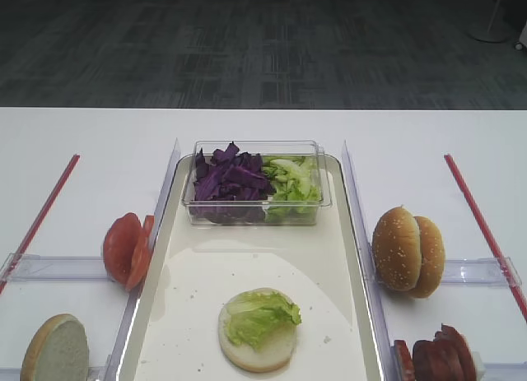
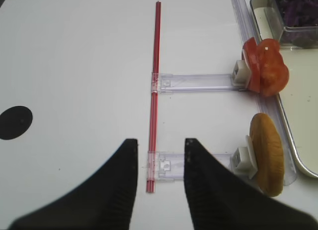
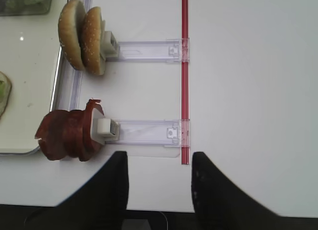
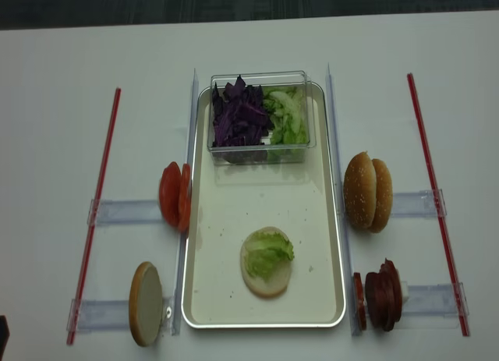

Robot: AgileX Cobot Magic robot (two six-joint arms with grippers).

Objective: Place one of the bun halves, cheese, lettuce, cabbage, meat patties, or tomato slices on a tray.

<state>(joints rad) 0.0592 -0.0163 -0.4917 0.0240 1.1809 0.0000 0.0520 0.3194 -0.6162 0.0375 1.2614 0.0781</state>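
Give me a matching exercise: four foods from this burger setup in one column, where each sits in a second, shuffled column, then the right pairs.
Things:
1. deep purple chopped cabbage
2. bright red tomato slices
3. dark reddish-brown meat patties
4. light green crinkly lettuce leaf

Places:
A. on the pale bun half lying on the cream-white rectangular tray
B. upright in a holder left of the tray
C. in the small clear plastic box at the tray's far end
D. upright in a holder right of the tray, near corner

Pairs: 1-C, 2-B, 3-D, 4-A
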